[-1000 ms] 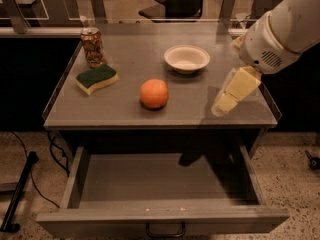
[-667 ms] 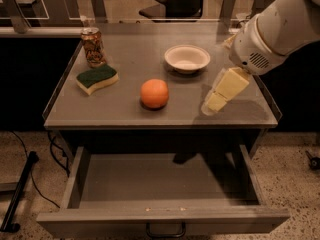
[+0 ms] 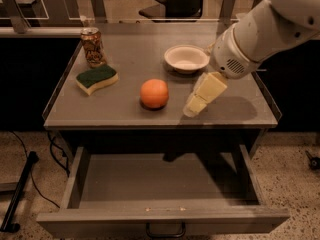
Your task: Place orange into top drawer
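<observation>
The orange (image 3: 154, 93) sits on the grey table top (image 3: 125, 109) near the front middle. My gripper (image 3: 198, 101) hangs from the white arm at the right, its pale fingers pointing down and left, a little to the right of the orange and apart from it. The top drawer (image 3: 160, 184) is pulled out below the table and holds nothing; its front panel has a small dark handle (image 3: 165, 230) at the centre.
A white bowl (image 3: 186, 58) stands behind the gripper. An orange-patterned drink can (image 3: 93, 46) stands at the back left, with a green and yellow sponge (image 3: 97, 78) in front of it. Dark cables lie on the floor at the left.
The arm and gripper have moved left, toward the orange. The orange, the bowl and the drawer have not moved.
</observation>
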You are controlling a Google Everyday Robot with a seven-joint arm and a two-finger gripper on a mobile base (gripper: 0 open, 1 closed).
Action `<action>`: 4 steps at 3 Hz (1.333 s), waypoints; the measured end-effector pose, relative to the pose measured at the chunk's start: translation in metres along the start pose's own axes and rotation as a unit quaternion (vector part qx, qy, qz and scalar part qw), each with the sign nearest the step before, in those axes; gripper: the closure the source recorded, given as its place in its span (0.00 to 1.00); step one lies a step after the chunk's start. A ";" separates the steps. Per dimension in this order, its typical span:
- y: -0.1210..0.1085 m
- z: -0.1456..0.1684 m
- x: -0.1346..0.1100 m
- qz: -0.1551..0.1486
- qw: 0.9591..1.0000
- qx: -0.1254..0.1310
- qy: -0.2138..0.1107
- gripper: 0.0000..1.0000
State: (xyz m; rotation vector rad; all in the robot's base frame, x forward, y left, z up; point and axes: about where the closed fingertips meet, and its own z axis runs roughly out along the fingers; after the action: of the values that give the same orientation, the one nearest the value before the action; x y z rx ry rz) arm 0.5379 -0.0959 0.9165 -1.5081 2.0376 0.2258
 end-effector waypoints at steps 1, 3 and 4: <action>-0.001 0.022 -0.010 -0.005 1.000 -0.006 -0.014 0.00; -0.003 0.049 -0.024 -0.014 0.999 -0.010 -0.033 0.00; -0.008 0.071 -0.030 -0.012 0.999 -0.014 -0.033 0.00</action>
State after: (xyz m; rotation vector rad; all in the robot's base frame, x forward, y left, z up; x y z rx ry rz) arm 0.5760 -0.0410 0.8765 -1.5212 1.9703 0.2925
